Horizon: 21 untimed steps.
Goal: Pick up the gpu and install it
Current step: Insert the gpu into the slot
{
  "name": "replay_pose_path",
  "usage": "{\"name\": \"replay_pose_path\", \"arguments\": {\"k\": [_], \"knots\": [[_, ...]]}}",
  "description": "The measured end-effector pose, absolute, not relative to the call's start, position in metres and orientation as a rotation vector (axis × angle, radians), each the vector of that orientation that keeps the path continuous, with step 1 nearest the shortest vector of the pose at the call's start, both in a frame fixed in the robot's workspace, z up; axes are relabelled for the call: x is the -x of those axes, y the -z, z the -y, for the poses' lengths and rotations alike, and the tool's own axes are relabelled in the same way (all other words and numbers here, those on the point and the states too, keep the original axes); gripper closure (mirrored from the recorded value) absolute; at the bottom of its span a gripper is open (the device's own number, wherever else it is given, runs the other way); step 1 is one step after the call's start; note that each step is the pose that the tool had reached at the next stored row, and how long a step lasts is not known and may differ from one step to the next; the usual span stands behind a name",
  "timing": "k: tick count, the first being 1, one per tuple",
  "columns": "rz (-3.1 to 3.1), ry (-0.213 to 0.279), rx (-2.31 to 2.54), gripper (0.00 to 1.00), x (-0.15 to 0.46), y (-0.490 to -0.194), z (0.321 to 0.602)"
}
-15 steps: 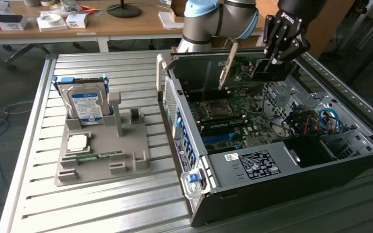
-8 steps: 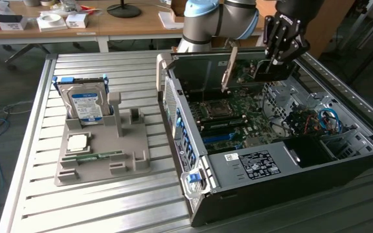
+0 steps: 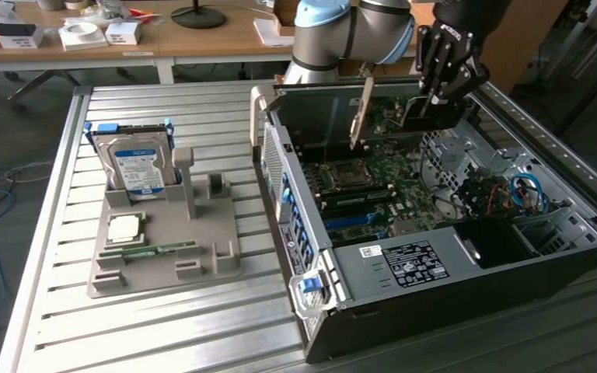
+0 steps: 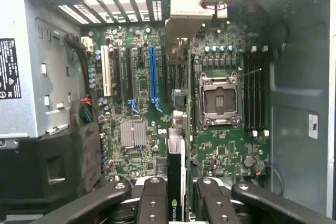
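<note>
Landmark: an open computer case (image 3: pixel 465 318) lies on its side on a slatted metal table (image 3: pixel 50 311), and every place below is given from it.
Gripper: the gripper (image 3: pixel 438 97) hangs over the case's interior, near the end farthest from the exterior camera.
Grip: its black fingers (image 4: pixel 154 200) are closed on the gpu (image 3: pixel 431 116), one on each flat face.
Gpu: the dark card stands on edge, held above the motherboard (image 3: pixel 382 194) inside the case and not seated in any slot.
Bracket: the card's grey metal bracket (image 3: pixel 360 109) points toward the case's slotted rear wall, on the exterior view's left.
Alignment: in the wrist view the card's edge runs between the blue expansion slot (image 4: pixel 153 72) and the empty processor socket (image 4: pixel 220 100), both on the case's board.
Power supply: a labelled box (image 3: pixel 403 264) fills the case's near end.
Outside the case: on the exterior view's left, a grey holder (image 3: pixel 211 264) rests on the table.
Holder contents: a hard drive (image 3: pixel 137 167) stands upright in it, and a memory stick (image 3: pixel 158 250) stands on its long edge.
</note>
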<state>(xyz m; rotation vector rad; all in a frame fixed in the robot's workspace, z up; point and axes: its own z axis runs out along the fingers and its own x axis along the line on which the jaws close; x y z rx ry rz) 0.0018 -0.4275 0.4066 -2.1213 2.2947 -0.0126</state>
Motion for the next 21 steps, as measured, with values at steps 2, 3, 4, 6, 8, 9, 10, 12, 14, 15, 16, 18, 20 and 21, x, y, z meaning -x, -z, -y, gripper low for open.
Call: {"name": "replay_pose_path", "arguments": {"k": [2, 3, 4, 6, 8, 9, 10, 12, 14, 15, 16, 18, 20, 21], "knots": [[-2.295, 0.013, 2.121, 0.74, -0.001, -0.406, 0.427], [-2.295, 0.013, 2.121, 0.74, -0.001, -0.406, 0.428], [-2.295, 0.013, 2.121, 0.74, 0.000, -0.406, 0.428], [-2.295, 0.013, 2.121, 0.74, 0.002, -0.406, 0.430], [-2.295, 0.013, 2.121, 0.74, 0.005, -0.405, 0.432], [-2.295, 0.013, 2.121, 0.74, 0.006, -0.405, 0.433], [-2.294, 0.012, 2.121, 0.74, 0.006, -0.405, 0.434], [-2.294, 0.012, 2.120, 0.74, 0.007, -0.405, 0.435], [-2.293, 0.012, 2.120, 0.74, 0.008, -0.405, 0.435], [-2.293, 0.012, 2.120, 0.74, 0.008, -0.404, 0.436], [-2.293, 0.012, 2.120, 0.74, 0.009, -0.404, 0.436], [-2.293, 0.012, 2.120, 0.74, 0.009, -0.401, 0.436], [-2.293, 0.012, 2.120, 0.74, 0.010, -0.398, 0.436], [-2.293, 0.012, 2.120, 0.74, 0.010, -0.396, 0.437]]}}
